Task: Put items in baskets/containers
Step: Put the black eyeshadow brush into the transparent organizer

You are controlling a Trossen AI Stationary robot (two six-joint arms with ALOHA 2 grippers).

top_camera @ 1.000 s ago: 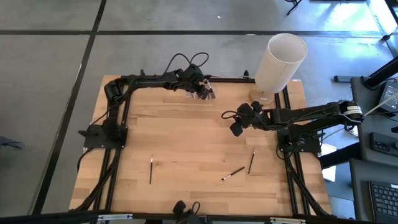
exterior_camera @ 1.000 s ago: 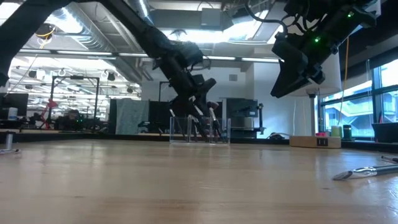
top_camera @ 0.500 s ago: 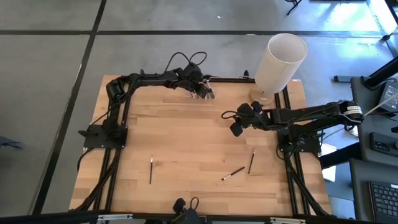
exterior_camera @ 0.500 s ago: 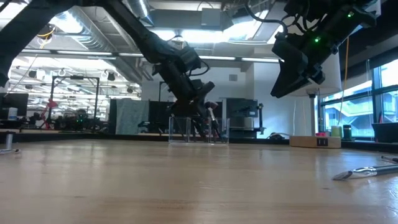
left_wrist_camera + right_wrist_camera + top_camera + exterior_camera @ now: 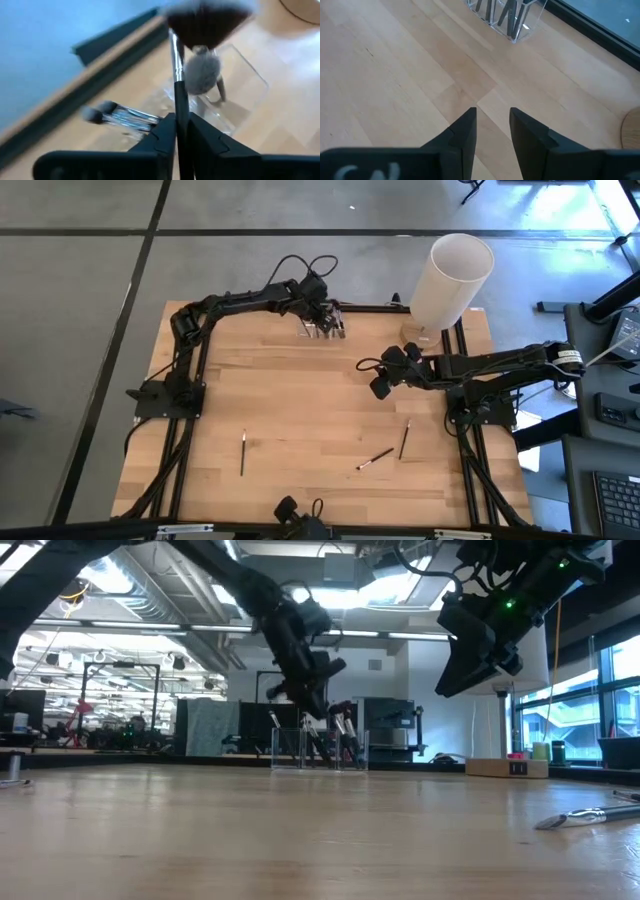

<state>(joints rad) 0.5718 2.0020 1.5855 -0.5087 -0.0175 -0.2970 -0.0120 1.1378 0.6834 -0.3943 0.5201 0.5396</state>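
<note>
**Left gripper clamps a brush over the clear holder**

Nearest you, three brushes (image 5: 241, 453) (image 5: 376, 458) (image 5: 404, 439) lie on the table (image 5: 300, 410). Mid-table, your right gripper (image 5: 381, 385) hovers with its fingers apart and nothing between them. At the far edge, your left gripper (image 5: 181, 136) is clamped on a brush (image 5: 176, 70) above the clear holder (image 5: 320, 749), where other brushes stand.

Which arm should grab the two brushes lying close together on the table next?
Right. The right gripper is open, empty and nearest those two brushes; the left gripper is at the clear holder, shut on a brush.
</note>
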